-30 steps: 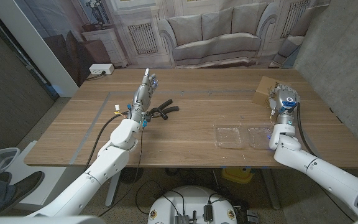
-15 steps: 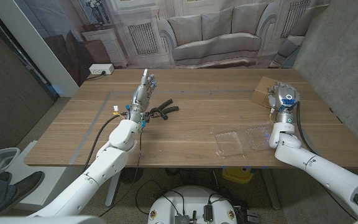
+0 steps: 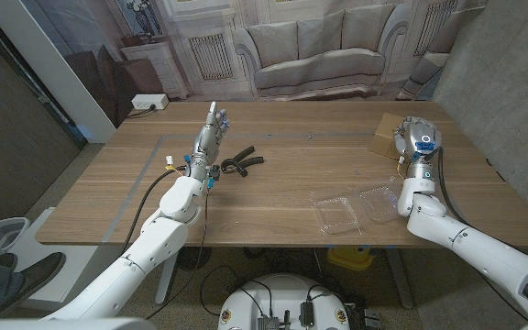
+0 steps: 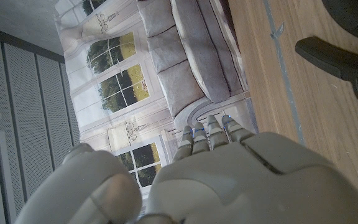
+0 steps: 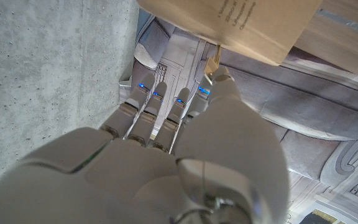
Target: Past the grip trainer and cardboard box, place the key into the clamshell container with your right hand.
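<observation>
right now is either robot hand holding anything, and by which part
The right robot hand pinches a small brass-coloured key at its lower end, between thumb and finger. The left robot hand holds nothing.

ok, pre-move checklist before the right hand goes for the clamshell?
1. Key held by right hand: ok. In the right wrist view a small brass-coloured key shows at the fingertips.
2. Clamshell container open: ok, both halves lie spread near the table's front edge.
3. Cardboard box clear of the hand: not ok, it sits right beside it.
4. Grip trainer out of the path: ok, it lies far over by the left hand.
5. Left hand idle: ok, holds nothing.
</observation>
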Controlling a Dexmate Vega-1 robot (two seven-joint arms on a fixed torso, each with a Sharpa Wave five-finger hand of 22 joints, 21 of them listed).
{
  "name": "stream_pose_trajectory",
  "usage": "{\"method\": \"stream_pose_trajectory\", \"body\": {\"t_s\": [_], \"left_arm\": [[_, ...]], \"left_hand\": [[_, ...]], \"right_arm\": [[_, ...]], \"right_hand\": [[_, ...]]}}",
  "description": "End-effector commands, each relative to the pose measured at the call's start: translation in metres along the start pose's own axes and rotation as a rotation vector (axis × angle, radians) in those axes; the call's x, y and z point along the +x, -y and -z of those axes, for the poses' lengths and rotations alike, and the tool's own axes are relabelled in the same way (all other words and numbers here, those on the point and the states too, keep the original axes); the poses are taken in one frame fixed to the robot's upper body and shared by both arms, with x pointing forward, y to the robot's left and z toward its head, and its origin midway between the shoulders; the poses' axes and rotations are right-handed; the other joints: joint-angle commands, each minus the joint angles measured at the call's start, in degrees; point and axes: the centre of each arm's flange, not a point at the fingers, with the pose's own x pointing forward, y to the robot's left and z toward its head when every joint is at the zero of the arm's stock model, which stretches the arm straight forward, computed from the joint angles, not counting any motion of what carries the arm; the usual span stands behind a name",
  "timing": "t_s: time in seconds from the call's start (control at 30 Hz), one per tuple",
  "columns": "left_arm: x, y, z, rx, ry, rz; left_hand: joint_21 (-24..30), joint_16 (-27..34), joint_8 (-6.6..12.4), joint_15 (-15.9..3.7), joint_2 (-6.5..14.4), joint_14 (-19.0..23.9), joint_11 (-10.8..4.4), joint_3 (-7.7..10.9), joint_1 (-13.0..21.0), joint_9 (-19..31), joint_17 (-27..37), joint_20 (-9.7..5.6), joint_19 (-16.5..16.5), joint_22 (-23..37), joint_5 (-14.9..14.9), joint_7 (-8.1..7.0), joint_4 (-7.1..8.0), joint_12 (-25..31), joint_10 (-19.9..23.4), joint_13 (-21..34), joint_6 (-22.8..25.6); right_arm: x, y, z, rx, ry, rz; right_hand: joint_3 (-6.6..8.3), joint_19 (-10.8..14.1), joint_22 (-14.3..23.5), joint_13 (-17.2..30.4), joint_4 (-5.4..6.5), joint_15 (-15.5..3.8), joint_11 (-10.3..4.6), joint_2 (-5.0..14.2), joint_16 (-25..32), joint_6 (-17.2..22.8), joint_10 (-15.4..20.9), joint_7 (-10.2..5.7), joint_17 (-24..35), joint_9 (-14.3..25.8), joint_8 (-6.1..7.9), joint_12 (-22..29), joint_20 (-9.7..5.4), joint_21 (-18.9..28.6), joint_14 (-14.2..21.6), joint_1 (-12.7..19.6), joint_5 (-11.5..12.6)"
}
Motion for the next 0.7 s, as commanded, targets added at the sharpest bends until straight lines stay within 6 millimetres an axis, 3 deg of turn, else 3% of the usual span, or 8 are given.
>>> {"method": "stream_pose_trajectory", "body": {"t_s": [0.03, 0.7], "left_arm": [[0.002, -0.003, -0.001, 0.0, 0.0, 0.01], [0.005, -0.004, -0.005, -0.003, 0.008, 0.044]], "left_hand": [[0.16, 0.14, -0.06, -0.05, 0.29, 0.36, -0.15, -0.4, 0.08, 0.17, 0.21, 0.25, -0.28, 0.13, 0.06, 0.11, 0.21, -0.19, 0.16, 0.09, 0.52], [0.16, 0.16, -0.05, 0.04, 0.4, 0.42, -0.24, -0.63, 0.18, 0.17, 0.2, 0.28, -0.3, 0.13, 0.06, 0.13, 0.2, -0.2, 0.16, 0.09, 0.58]], "right_arm": [[-0.001, 0.013, 0.002, -0.021, 0.004, 0.01], [-0.016, 0.04, -0.002, -0.016, -0.006, 0.028]], "right_hand": [[-0.17, -0.49, 0.18, 0.05, -0.49, -9.23, -0.21, -0.24, -0.17, 3.07, 0.27, -2.05, 0.24, -0.51, -0.3, 0.18, -7.28, 0.29, 0.13, 1.09, -0.15], [-1.03, -0.67, 0.48, 0.04, -0.15, -9.09, -0.06, -0.3, -0.45, 3.91, 0.81, -2.95, 0.66, -2.87, -1.6, -0.37, -7.21, 0.67, 0.25, 1.27, -0.33]]}}
